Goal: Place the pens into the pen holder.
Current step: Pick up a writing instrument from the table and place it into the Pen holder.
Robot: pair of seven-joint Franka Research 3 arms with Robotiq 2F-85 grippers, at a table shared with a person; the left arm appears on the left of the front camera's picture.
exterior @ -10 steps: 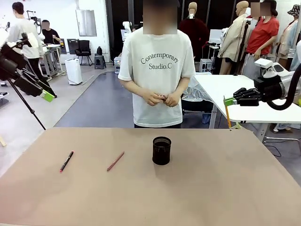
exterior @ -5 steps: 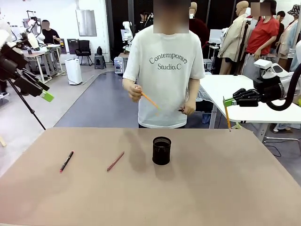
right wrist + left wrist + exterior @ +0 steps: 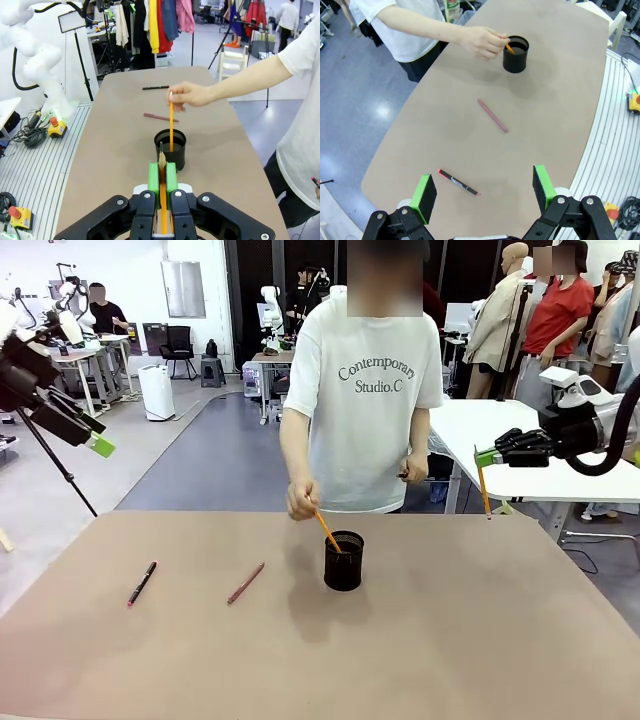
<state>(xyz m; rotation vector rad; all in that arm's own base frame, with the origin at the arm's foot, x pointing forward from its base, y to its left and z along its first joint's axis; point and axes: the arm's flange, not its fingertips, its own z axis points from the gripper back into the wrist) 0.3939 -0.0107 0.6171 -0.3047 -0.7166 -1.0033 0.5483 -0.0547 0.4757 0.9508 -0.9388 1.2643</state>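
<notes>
Orange pencil point(image 3: 328, 532) tilted, tip inside pen holder point(image 3: 343, 570).

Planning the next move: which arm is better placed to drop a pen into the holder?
Right: the right gripper is shut on an orange pencil, with the pen holder ahead of it; the left gripper is open, empty, over the black pen.

The left gripper point(image 3: 98, 444) is held high at the left side, angled downward, its green-padded fingers point(image 3: 424, 191) spread wide with nothing between them. The right gripper point(image 3: 487, 455) reaches in level from the right, clamped on a thin orange-yellow pencil-like pen point(image 3: 484, 488) that hangs point-up.
</notes>
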